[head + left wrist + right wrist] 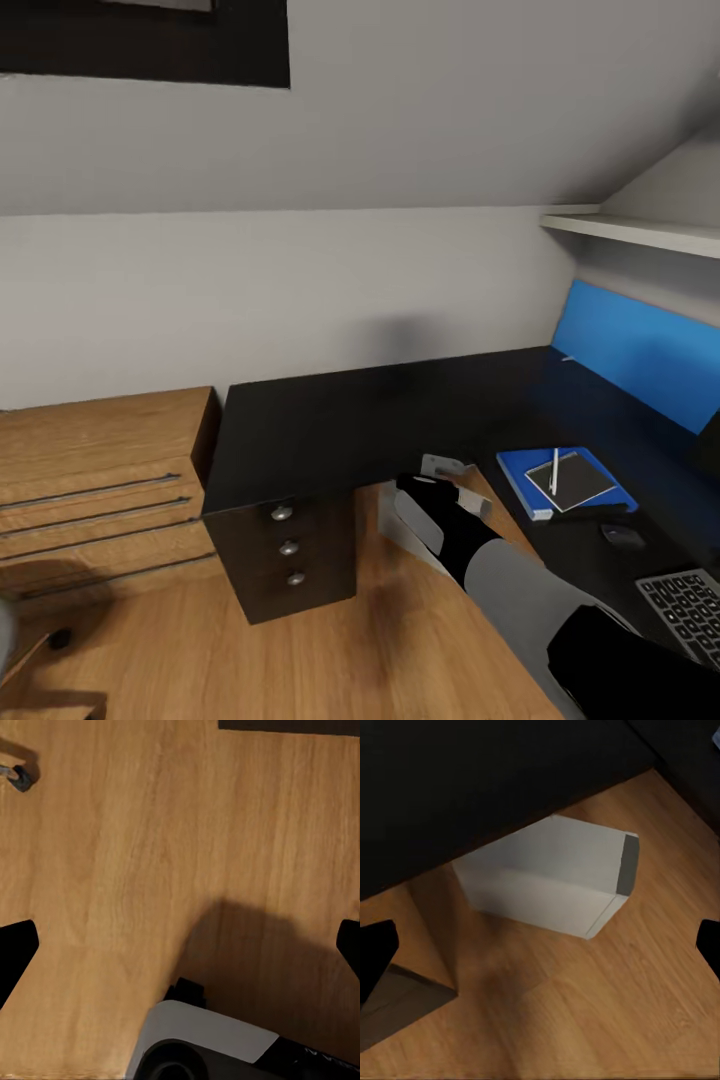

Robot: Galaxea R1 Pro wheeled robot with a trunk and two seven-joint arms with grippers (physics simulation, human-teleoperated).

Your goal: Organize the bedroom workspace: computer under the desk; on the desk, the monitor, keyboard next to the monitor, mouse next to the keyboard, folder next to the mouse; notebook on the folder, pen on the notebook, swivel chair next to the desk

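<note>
Reaching: right claw [447, 478] near tabletop [330, 420] edge, spread, above grey computer [547, 877]
Pen [554, 470]: on notebook [572, 480], on blue folder [530, 475]
Left claw: spread over floor [112, 892]

Head camera looks down from above the table [400, 420] corner; both wrist cameras face the wood floor [150, 870] close, the right sharing the table edge

I see the blue folder [566, 482] flat on the black tabletop [400, 410], dark notebook [572, 480] and white pen [554, 470] stacked on it; mouse [623, 537] and keyboard [690, 612] nearby; grey computer [551, 874] underneath.
</note>
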